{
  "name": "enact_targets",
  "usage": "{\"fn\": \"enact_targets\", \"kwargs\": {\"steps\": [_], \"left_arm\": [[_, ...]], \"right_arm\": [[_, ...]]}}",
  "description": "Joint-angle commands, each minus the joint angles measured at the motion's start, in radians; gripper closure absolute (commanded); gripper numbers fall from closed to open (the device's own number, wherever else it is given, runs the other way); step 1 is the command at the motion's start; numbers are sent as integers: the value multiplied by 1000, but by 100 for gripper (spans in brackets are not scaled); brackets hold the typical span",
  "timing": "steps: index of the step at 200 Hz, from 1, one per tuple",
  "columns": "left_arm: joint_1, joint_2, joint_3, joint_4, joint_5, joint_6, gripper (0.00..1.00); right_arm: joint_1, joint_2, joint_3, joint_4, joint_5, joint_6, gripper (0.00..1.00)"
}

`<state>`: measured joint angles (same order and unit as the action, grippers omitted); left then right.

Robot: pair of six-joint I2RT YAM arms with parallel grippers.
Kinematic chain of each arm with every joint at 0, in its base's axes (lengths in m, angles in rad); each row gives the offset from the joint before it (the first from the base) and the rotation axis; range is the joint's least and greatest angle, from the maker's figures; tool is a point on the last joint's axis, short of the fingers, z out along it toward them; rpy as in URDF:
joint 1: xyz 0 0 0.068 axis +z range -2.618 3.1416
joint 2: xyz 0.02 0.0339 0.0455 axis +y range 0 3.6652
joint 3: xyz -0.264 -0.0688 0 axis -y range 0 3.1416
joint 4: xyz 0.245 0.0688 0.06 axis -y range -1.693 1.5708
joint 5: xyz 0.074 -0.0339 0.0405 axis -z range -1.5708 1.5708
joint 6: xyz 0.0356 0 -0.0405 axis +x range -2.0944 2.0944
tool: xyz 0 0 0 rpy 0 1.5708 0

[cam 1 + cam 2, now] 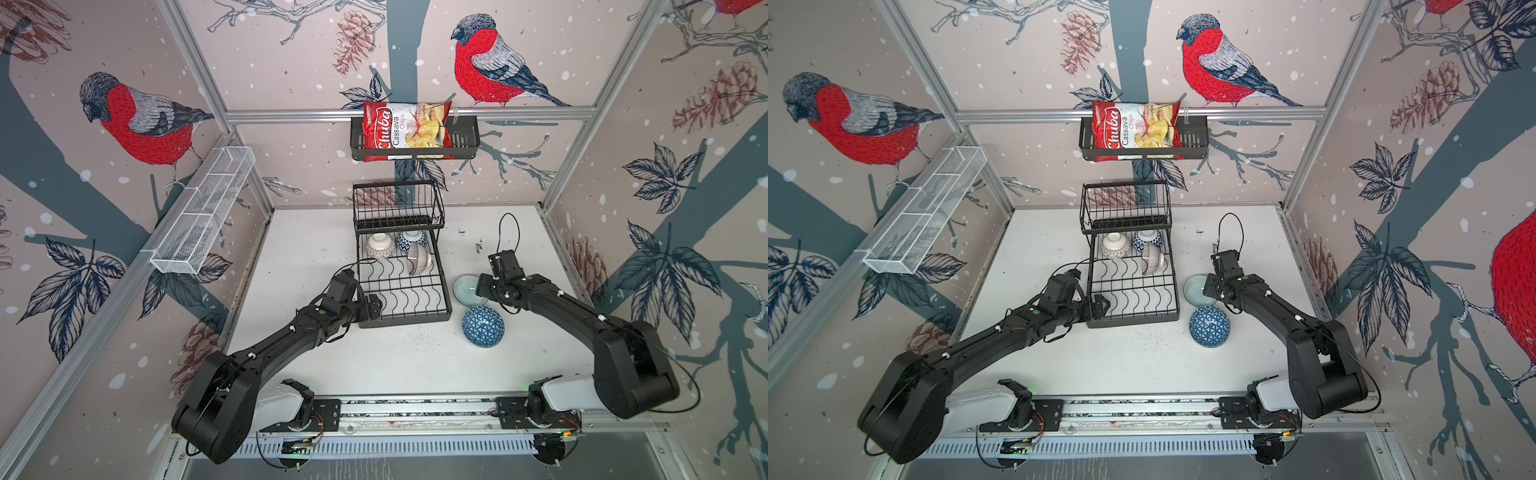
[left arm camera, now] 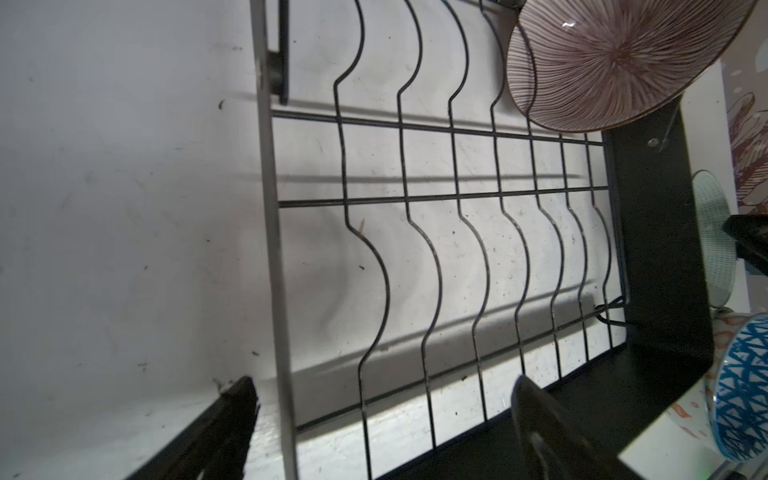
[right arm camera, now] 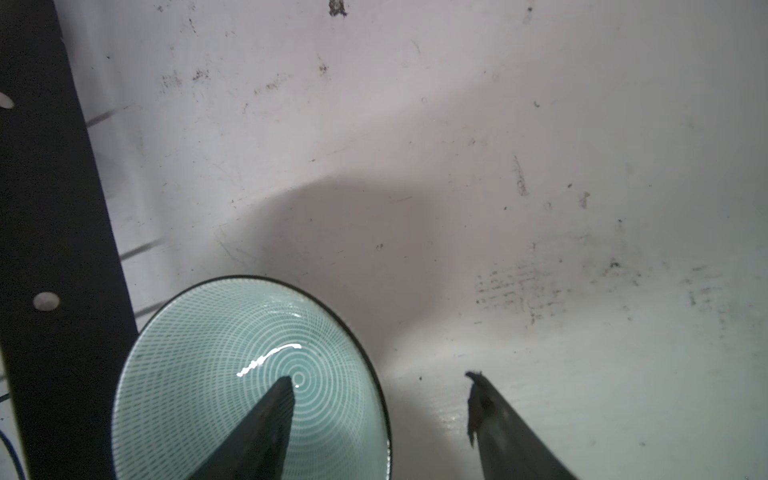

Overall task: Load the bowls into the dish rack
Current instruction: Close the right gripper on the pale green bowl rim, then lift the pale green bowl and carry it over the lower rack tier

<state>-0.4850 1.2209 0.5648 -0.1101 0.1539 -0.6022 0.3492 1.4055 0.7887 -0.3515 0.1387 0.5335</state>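
The black wire dish rack (image 1: 405,322) (image 1: 1133,322) stands mid-table. Its lower tier holds three bowls: a dotted white one (image 1: 380,246), a navy one (image 1: 411,241) and a mauve-striped one (image 1: 419,258) (image 2: 615,62). A pale green bowl (image 1: 465,286) (image 3: 216,374) sits upright to the right of the rack. A blue-triangle bowl (image 1: 483,326) sits upright nearer the front. My right gripper (image 3: 379,378) (image 1: 483,287) is open astride the green bowl's rim, one finger inside and one outside. My left gripper (image 2: 382,381) (image 1: 374,307) hangs open and empty over the rack's front left corner.
A black basket with a chip bag (image 1: 415,143) hangs on the back wall. A white mesh trough (image 1: 203,212) is fixed along the left wall. The rack's raised upper tier (image 1: 397,205) overhangs the far bowls. A cable loop (image 1: 509,232) stands behind the right wrist.
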Motion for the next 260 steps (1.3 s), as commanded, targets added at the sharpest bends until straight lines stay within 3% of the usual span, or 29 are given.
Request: {"fn": "enact_targets", "kwargs": {"steps": [1, 26, 75, 152, 197, 260], "left_arm": [[-5, 3, 9, 37, 21, -1, 5], [-8, 1, 10, 57, 33, -8, 5], [-14, 9, 12, 100, 62, -18, 5], [-33, 40, 25, 142, 87, -20, 5], [-40, 62, 35, 146, 87, -16, 5], [-47, 72, 33, 155, 82, -16, 5]], "right_arm": [[-8, 14, -8, 29, -10, 22, 38], [-11, 34, -9, 42, -23, 23, 44], [-12, 52, 4, 41, -10, 25, 67], [-13, 69, 21, 31, 23, 25, 89], [-12, 79, 43, 19, 49, 20, 100], [7, 42, 100, -41, 164, 4, 100]]}}
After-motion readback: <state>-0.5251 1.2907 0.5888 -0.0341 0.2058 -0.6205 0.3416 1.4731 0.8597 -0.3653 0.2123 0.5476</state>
